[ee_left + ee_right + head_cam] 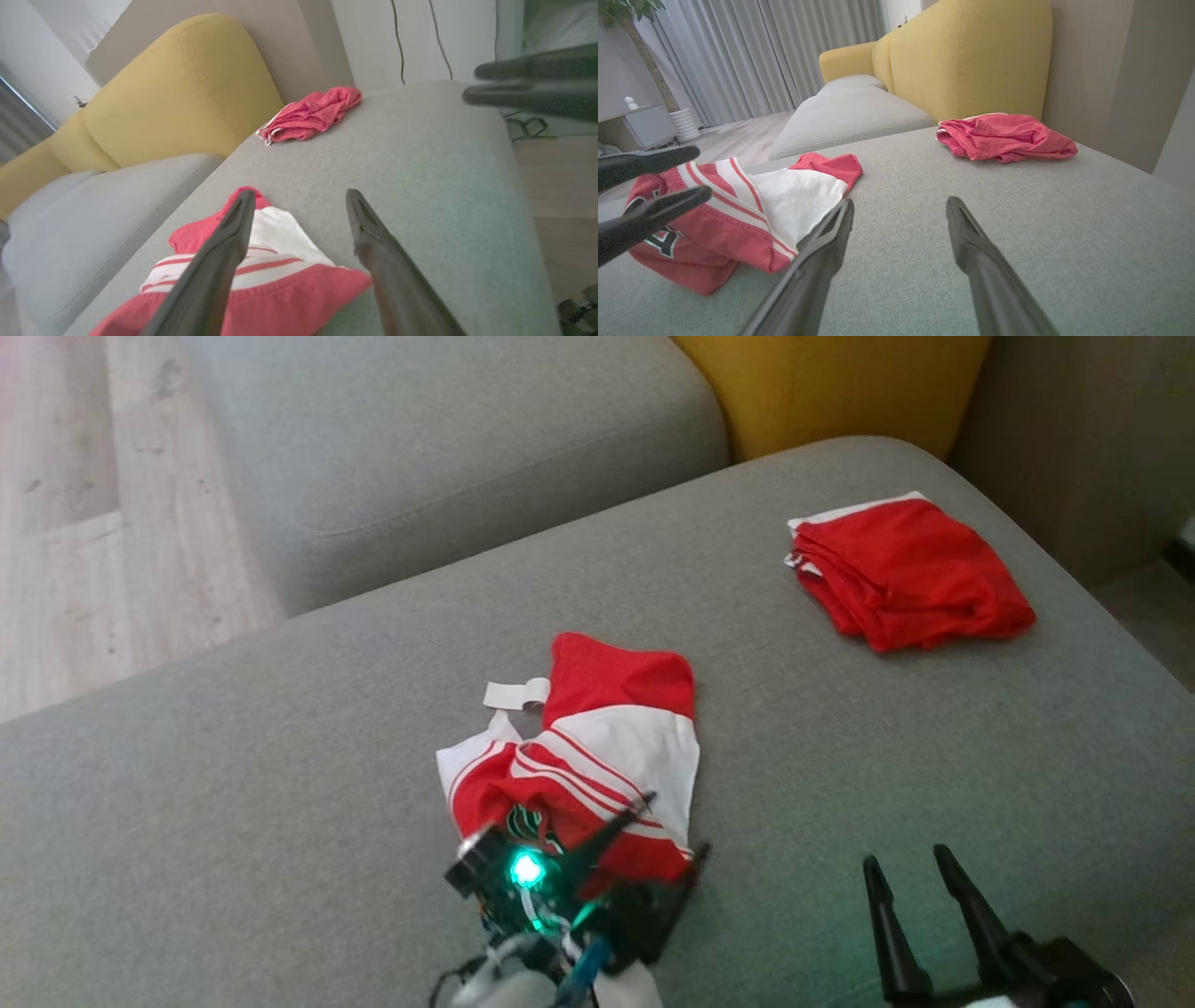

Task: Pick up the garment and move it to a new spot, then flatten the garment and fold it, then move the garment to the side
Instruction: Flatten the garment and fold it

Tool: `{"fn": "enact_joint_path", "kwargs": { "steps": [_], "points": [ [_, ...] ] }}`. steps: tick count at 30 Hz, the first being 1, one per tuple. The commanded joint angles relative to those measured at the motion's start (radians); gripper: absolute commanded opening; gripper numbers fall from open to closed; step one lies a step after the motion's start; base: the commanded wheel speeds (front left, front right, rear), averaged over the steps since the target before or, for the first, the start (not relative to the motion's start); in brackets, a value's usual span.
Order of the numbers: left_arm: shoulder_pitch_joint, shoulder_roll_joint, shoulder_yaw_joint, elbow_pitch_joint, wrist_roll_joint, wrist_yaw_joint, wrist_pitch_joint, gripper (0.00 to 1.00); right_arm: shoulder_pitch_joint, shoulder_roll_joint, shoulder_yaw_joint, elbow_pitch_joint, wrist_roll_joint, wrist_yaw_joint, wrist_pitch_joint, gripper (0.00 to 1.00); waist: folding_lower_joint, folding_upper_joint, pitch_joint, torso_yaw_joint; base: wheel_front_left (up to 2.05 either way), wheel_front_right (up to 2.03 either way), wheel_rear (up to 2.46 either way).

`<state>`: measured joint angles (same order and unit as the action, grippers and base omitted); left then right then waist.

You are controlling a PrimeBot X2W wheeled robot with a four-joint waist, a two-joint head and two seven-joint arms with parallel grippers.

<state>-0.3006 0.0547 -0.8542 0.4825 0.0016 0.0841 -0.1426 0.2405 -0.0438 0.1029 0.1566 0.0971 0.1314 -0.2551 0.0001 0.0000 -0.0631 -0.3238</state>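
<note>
A crumpled red and white garment point(597, 747) with striped trim lies in the middle of the grey sofa seat point(840, 756). My left gripper point(677, 821) hovers open over its near right edge, one finger above the cloth and the other beside it. In the left wrist view the garment point(280, 289) lies under and between the spread fingers of the left gripper point(299, 192). My right gripper point(906, 855) stands open above bare seat to the garment's right. From the right wrist, the garment point(784, 196) is left of the right gripper point(900, 201), with the left gripper point(701, 170) over it.
A folded red garment point(906, 574) rests at the seat's far right corner. A second grey cushion point(448, 448) and a yellow backrest point(822, 383) lie beyond. Wooden floor point(93, 523) is at the left. The seat's edge drops off on the right.
</note>
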Motion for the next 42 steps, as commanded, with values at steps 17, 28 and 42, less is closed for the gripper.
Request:
{"fn": "enact_joint_path", "kwargs": {
  "steps": [17, 28, 42],
  "points": [
    [-0.163, -0.005, -0.037, 0.303, -0.044, 0.054, 0.121, 0.0, -0.069, -0.006, 0.036, -0.021, 0.0, -0.001, -0.007, 1.0, -0.0001, 0.0, 0.041, -0.057, 0.0, 0.0, 0.0],
    [-0.197, -0.005, -0.08, 0.281, -0.12, 0.058, 0.041, 0.0, -0.073, -0.006, 0.032, -0.019, -0.003, -0.001, -0.007, 1.0, -0.0001, 0.0, 0.014, -0.073, 0.0, 0.0, 0.0],
    [-0.529, 0.008, 0.006, 0.103, -0.242, 0.053, -0.096, 0.0, -0.07, -0.01, 0.019, -0.022, -0.003, -0.001, -0.007, 1.0, -0.0001, 0.0, 0.008, -0.085, 0.0, 0.0, 0.0]
  ]
}}
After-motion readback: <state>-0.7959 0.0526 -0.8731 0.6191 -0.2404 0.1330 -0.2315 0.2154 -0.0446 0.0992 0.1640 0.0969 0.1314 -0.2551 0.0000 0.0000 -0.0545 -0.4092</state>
